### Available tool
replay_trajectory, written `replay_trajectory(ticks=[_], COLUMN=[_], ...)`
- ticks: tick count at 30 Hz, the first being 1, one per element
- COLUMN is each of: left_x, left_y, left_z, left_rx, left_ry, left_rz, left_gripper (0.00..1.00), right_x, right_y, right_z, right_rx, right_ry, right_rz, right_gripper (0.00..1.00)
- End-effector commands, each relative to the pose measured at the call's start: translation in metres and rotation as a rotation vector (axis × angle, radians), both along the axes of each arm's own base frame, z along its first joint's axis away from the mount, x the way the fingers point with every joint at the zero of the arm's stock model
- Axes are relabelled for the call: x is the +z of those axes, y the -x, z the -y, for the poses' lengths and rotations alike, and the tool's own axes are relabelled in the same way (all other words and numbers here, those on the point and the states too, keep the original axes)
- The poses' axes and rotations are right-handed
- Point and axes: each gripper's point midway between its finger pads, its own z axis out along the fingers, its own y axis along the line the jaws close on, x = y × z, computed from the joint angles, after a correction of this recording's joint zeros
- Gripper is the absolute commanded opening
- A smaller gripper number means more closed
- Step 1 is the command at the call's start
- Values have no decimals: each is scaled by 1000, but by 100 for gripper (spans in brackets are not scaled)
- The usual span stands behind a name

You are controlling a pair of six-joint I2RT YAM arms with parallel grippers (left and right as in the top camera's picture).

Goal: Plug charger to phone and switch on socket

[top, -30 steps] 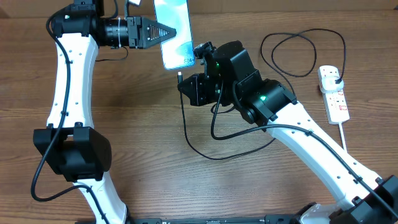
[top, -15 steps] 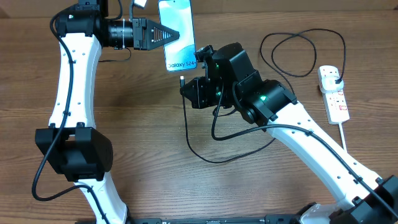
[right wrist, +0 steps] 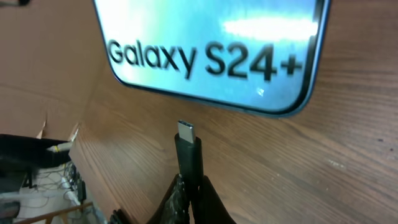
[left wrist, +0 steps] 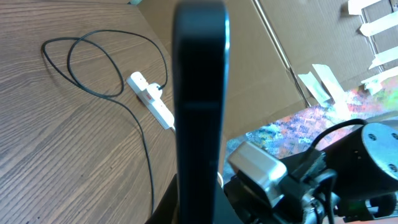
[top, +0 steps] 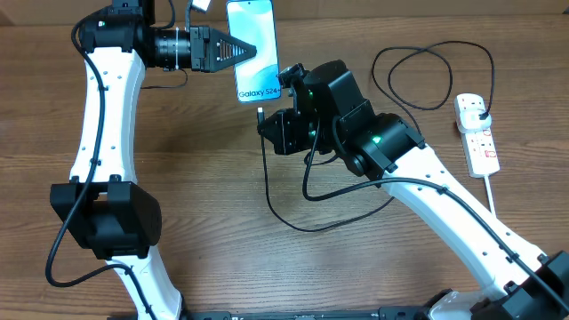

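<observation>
**Change from earlier frames.** Compared with one second before, the phone [top: 259, 62] and the left gripper [top: 246, 50] had shifted slightly to the right, and the printed end of the screen had come fully into the overhead view. No change was visible over the last half second. The right arm, the cable loops and the socket [top: 479, 135] lay as before.

**Count.** One phone, one charger [top: 293, 224], one socket and two arms were in view.

**Writing.** The right wrist view read "Galaxy S24+" in dark letters on the light blue screen [right wrist: 211, 43]. The red marks on the socket were too small to read.

**Gripper state.**
- Left gripper: jaws closed on the left long edge of the phone, which was held at the far centre of the table [top: 213, 222], screen up. The left wrist view showed the phone edge-on [left wrist: 199, 106].
- Right gripper [right wrist: 189, 194]: jaws closed on the charger just behind its connector tip [right wrist: 186, 130].

**Position of task items.** The connector tip pointed at the near end of the phone and stood just short of it, with a gap between them. The black cable ran from the right gripper in a loop across the table. The socket lay at the right edge, well apart from the phone, with a white plug [top: 481, 110] at its far end.
</observation>
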Motion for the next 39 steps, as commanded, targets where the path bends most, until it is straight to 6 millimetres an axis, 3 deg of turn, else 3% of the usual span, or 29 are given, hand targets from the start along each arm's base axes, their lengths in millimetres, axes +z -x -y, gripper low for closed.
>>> replay_trajectory(ticks=[1, 11, 39], left_x=[14, 24, 26], left_y=[6, 14, 12], left_z=[4, 6, 6], left_rx=[-24, -60, -63], left_ry=[32, 96, 103], left_rz=[24, 26, 59], left_gripper=[4, 4, 4], right_x=[38, 35, 38], right_y=[-6, -7, -4], right_z=[2, 4, 1], right_rx=[-19, -32, -11], right_ry=[-38, -22, -43], right_rz=[100, 95, 88], right_gripper=[4, 4, 4])
